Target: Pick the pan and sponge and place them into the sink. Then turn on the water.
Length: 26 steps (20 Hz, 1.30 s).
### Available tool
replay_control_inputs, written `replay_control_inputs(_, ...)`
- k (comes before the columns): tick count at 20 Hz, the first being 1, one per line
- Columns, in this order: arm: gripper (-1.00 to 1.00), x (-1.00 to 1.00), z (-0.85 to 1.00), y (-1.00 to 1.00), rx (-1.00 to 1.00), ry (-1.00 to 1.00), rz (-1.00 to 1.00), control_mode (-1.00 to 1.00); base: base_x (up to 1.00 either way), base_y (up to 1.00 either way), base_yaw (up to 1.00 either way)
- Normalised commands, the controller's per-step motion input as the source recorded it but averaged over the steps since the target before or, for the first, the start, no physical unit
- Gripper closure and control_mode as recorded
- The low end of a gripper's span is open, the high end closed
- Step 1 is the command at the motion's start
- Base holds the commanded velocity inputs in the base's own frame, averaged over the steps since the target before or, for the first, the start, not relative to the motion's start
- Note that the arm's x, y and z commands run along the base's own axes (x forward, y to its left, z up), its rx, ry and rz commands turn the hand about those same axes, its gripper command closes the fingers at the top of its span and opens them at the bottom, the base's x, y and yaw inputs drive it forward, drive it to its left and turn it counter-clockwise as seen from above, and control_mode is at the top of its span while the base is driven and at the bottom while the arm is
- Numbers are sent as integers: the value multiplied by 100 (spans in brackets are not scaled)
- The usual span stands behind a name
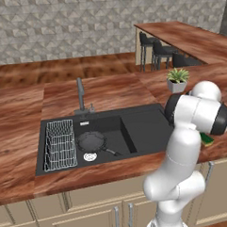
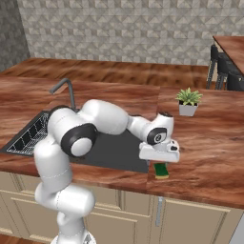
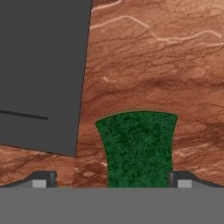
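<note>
The black pan (image 1: 92,143) lies in the basin of the matte black sink (image 1: 144,125), its handle pointing right, beside the silver drain (image 1: 90,157). The sponge (image 2: 161,170) rests green face up on the wooden counter just right of the sink's drainboard (image 2: 114,152). My gripper (image 2: 160,161) hangs directly over it, pointing down. In the hand view the two fingertips (image 3: 43,180) stand wide apart, open, with the sponge (image 3: 136,146) between them and the drainboard's edge (image 3: 43,74) to the left. The faucet (image 1: 80,96) stands behind the basin; the water is out of view.
A wire rack (image 1: 59,144) fills the sink's left part. A small potted plant (image 2: 188,101) stands on the counter behind the sponge. Bar stools (image 1: 161,49) and a raised counter are at the back right. The counter's front edge is close to the sponge.
</note>
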Motion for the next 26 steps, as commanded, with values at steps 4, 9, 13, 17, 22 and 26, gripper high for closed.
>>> replay_control_inputs(4,-100,0,-14,-1,0,0,-1,-100,0,0,0)
replay_control_inputs(9,-100,0,-14,-7,0,0,-1,-100,0,0,0)
replay_control_inputs(13,-100,0,-15,-9,0,0,0,-100,0,0,0)
replay_control_inputs(17,-100,1,-16,-7,0,0,0,-100,0,0,0)
replay_control_inputs(22,-100,0,-20,-6,0,0,0,-100,0,0,0)
replay_control_inputs(26,100,0,-26,-2,0,0,0,-100,0,0,0)
